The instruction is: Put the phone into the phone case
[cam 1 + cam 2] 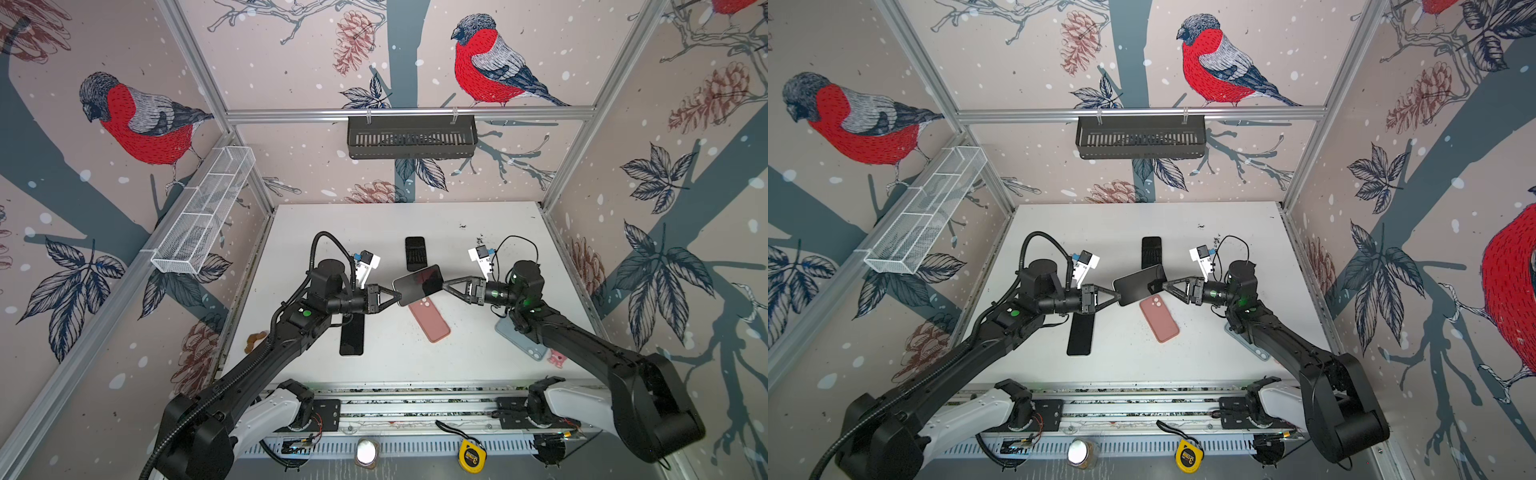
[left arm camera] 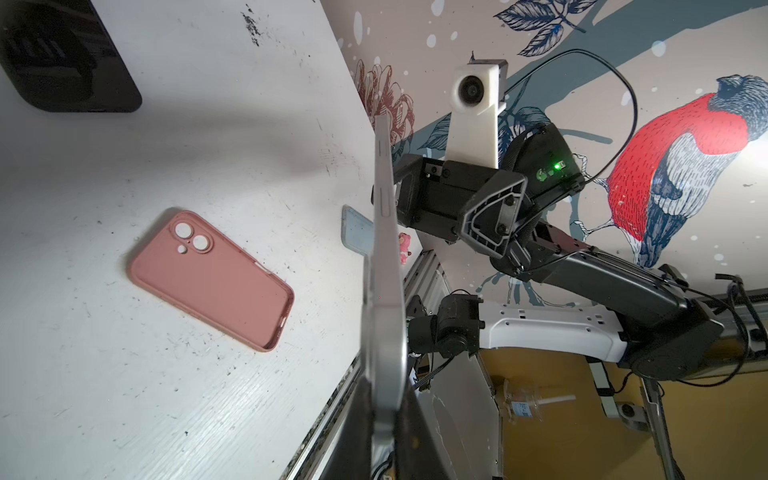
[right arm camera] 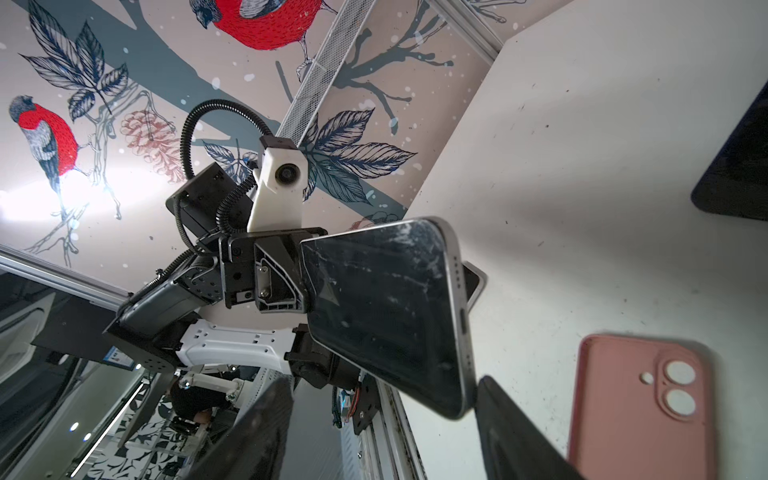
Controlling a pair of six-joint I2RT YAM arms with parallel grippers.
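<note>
A scuffed white table [image 1: 374, 224] stands inside walls papered with red-breasted birds, pine cones and leaves. At the near edge, by the rail that carries both arm bases, lie a yellow tape measure [image 1: 471, 457] and a jar [image 1: 365, 453]. A little farther in, a black phone [image 1: 352, 336] lies flat on the left, partly under the left arm. On the right a blue-grey case [image 1: 513, 338] is mostly hidden by the right arm.

Mid-table lies the pink case [image 1: 430, 322], slanted, with nothing in it. The left wrist view shows its hollow side facing up, with a raised rim and camera holes, which the top views do not make plain.

Both arms rise from the near rail and lean inward, with their wrists level and their grippers pointing at each other. Between them the phone [image 1: 417, 284] hangs clear of the table, over the far end of the pink case, with its length running left to right.

The left gripper [image 1: 397, 296] is clamped on the phone's left end. The right gripper [image 1: 445, 285] is at the phone's right end with its jaws apart. In the right wrist view one of its fingers [image 3: 511, 428] sits by the phone's back corner, and its partner stands clear of the screen.

That view also shows the smeared dark screen and the charging port. The left wrist view shows the phone edge-on, with its side buttons.

Farthest back, a second dark handset [image 1: 415, 253] lies flat on the table.
</note>
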